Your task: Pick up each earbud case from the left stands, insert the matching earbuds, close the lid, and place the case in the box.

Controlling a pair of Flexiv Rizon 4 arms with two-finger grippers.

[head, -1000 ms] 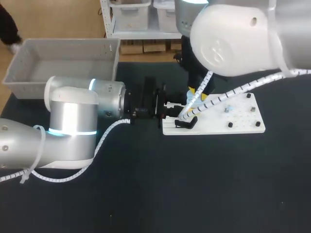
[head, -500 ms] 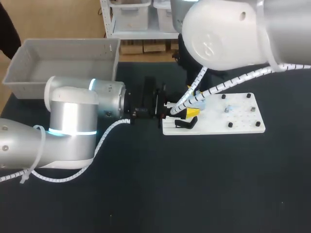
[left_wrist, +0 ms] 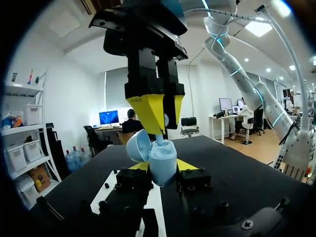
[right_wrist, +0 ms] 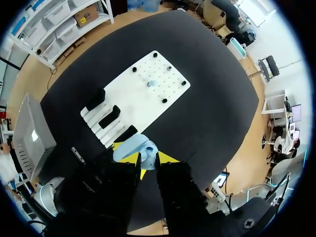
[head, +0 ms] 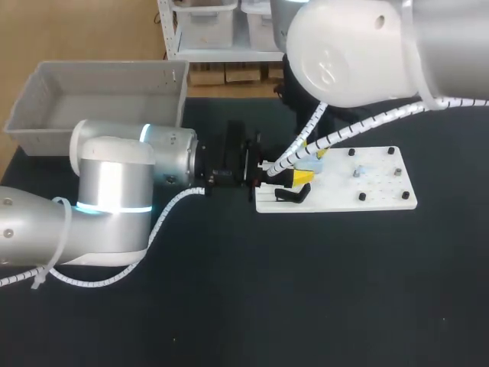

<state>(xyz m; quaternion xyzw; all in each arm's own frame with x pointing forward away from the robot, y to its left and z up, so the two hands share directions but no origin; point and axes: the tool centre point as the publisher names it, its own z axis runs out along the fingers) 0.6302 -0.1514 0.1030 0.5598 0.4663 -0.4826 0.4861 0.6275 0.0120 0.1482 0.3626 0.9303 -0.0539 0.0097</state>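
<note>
A light-blue earbud case [left_wrist: 162,163] sits with its lid [left_wrist: 138,145] open, and my left gripper [left_wrist: 163,167] is shut on its body. In the head view the left gripper [head: 261,170] is at the left edge of the white board [head: 382,195]. My right gripper [left_wrist: 158,116] comes down from above onto the open case, shut on a small light-blue earbud [left_wrist: 159,140] whose end is in the case. The right wrist view shows the right gripper [right_wrist: 146,160] just over the case [right_wrist: 129,146]. Another earbud [right_wrist: 152,83] lies among the board's pegs.
Black stands [right_wrist: 111,116] line the board's left end, beside the grippers. A grey box [head: 99,95] stands at the back left of the dark table [head: 306,290]. My left arm [head: 114,191] lies across the table's left side.
My right gripper has come slightly down and leftward over the case held by the left gripper. It has hardly moved in the last half second. The left arm has kept still.
</note>
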